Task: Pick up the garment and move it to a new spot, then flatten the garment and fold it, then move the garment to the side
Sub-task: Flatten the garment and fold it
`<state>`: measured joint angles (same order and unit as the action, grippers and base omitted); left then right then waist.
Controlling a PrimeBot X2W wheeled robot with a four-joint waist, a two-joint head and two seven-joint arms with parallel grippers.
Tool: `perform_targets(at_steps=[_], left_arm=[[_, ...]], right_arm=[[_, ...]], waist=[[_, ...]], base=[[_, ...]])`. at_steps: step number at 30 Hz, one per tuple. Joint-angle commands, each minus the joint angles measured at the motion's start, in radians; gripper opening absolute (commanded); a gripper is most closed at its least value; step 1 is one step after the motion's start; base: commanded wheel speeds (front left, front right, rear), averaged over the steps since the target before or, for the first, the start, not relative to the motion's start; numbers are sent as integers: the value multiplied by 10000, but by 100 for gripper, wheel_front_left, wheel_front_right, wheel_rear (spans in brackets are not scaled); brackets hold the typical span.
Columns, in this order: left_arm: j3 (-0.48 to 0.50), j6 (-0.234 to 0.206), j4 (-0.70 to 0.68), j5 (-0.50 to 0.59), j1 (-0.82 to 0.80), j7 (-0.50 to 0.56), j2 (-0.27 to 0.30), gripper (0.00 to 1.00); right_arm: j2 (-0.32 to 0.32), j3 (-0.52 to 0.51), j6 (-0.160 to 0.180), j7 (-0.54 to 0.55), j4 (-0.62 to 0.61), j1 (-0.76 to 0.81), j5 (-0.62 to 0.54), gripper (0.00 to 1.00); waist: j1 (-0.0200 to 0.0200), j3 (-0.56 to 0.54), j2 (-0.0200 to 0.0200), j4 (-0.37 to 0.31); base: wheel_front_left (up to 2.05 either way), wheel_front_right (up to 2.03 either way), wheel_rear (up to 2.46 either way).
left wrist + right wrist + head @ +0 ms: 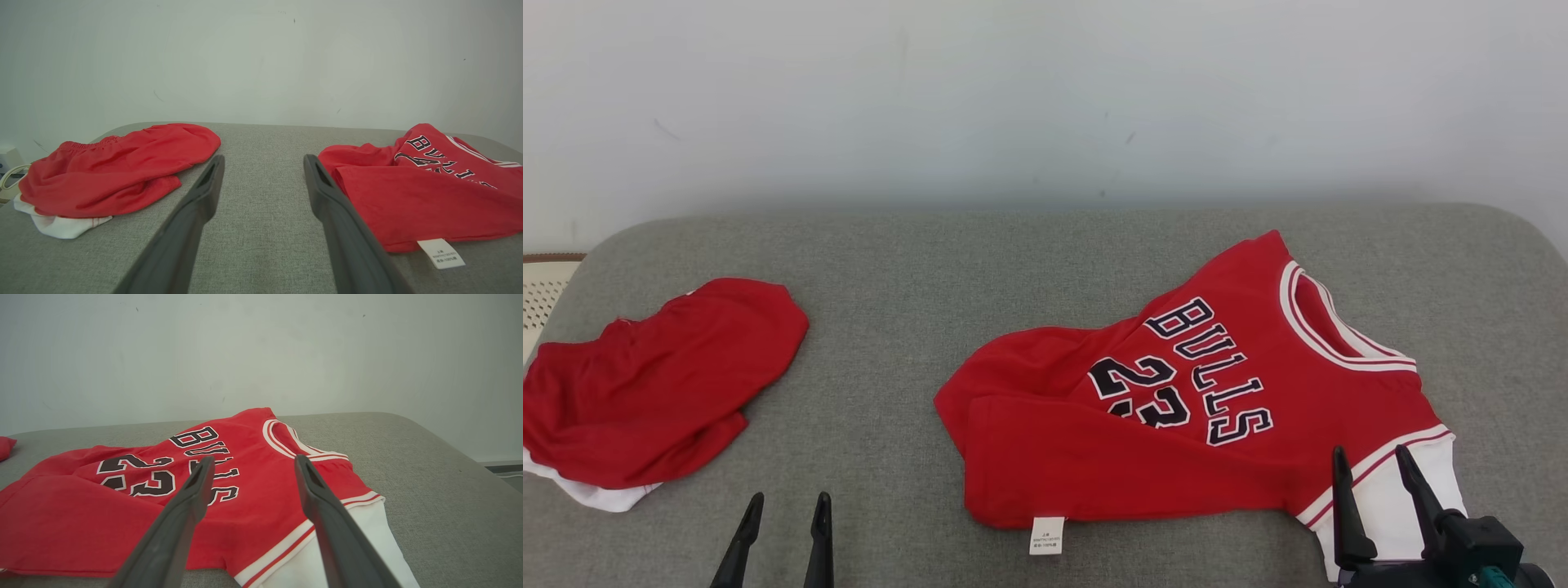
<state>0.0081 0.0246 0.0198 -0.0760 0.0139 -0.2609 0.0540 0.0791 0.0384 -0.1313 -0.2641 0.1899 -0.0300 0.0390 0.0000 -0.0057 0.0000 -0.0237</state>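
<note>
In the head view, the jersey (1201,408) is seen lying right of centre on the grey cushion (890,327), its lower part doubled over and its label (1046,535) turned out at the near edge. Red shorts (662,384) are bunched at the far left. The left gripper (790,498) is held over bare cushion with its fingers spread and nothing between them. The right gripper (1369,452) is also spread, poised at the jersey's white sleeve (1384,510).

In the left wrist view, the left gripper (263,159) is aimed at the bare gap between shorts (118,167) and jersey (429,196).

In the right wrist view, the right gripper (254,459) is pointed across the jersey (102,510). No cloth is pinched.

The first step, picking up, is judged not yet begun, with the jersey taken as the likely garment. Next, the cloth needs to be pinched near an edge before it is lifted.
</note>
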Motion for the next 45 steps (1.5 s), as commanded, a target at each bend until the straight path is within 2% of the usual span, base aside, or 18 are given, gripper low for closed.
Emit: perform_targets(at_steps=[1,8,15,21,29,37,44,45], left_arm=[[34,9,4,68,-133,-57,1,100],[37,92,39,82,-134,-57,-4,100],[-1317,714,1098,-422,-570,-57,-20,100],[-2134,948,2448,-692,-1265,-57,-21,100],[-2637,1029,3875,-833,-2139,-57,-27,100],[-2927,1040,4612,-856,-2723,-58,-24,100],[-3080,1049,4950,-975,-2950,-58,-27,100],[-3232,1045,5082,-979,-2966,-56,-27,22]], right_arm=[[29,25,10,-8,12,-10,35,100],[33,0,10,-8,52,22,61,100],[540,-649,10,399,776,-251,48,100],[877,-978,10,608,2019,-621,284,100],[1011,-1257,10,483,3527,-1225,410,100],[1118,-1627,10,269,4748,-1771,320,100],[966,-1492,10,184,5636,-2135,408,100],[929,-1419,10,153,5780,-2202,442,43]], waist=[[0,7,0,-18],[0,15,0,-79],[0,179,0,-216],[0,532,0,-427],[0,1024,0,-711],[0,1398,0,-893],[0,1452,0,-988],[0,1423,0,-1005]], base=[[0,0,0],[0,0,0],[0,0,0],[0,0,0],[0,0,0],[0,0,0],[0,0,0],[0,0,0]])
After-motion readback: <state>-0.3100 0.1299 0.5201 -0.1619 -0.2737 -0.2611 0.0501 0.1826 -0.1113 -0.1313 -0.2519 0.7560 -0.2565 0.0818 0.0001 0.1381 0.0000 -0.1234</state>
